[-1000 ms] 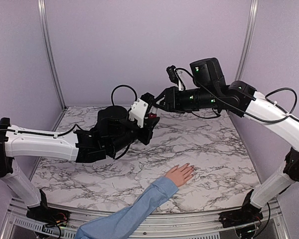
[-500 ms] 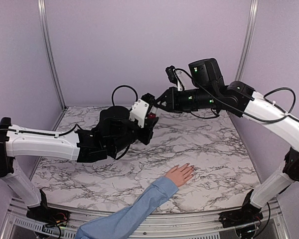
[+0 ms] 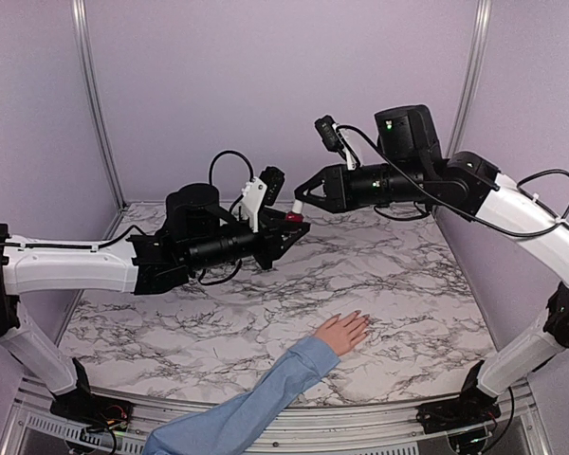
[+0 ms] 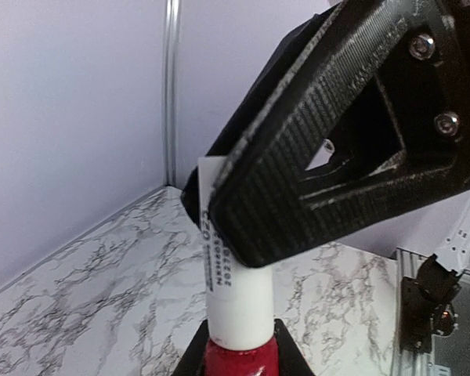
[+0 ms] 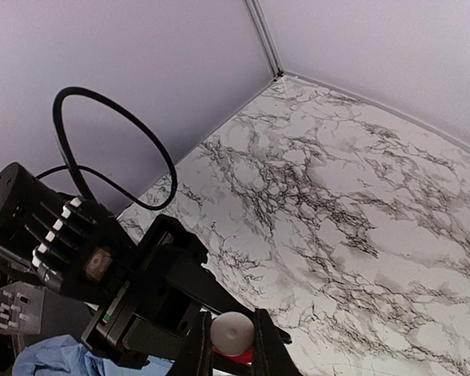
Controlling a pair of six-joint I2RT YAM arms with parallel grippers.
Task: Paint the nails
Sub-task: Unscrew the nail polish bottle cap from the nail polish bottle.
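Holding the red polish bottle (image 3: pixel 293 218) clamped in my left pincer (image 3: pixel 290 226), I have the right pincer (image 3: pixel 300 197) closed on its white cap (image 3: pixel 297 203) just above. The nails (image 3: pixel 363 320) sit well below both pincers, toward the arm bases, on a hand (image 3: pixel 341 334) lying flat on the desk (image 3: pixel 408 275).

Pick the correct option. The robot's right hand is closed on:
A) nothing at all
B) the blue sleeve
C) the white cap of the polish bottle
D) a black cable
C: in the right wrist view the right hand has its fingers clamped on either side of the white cap, while the left hand holds the red bottle beneath it.
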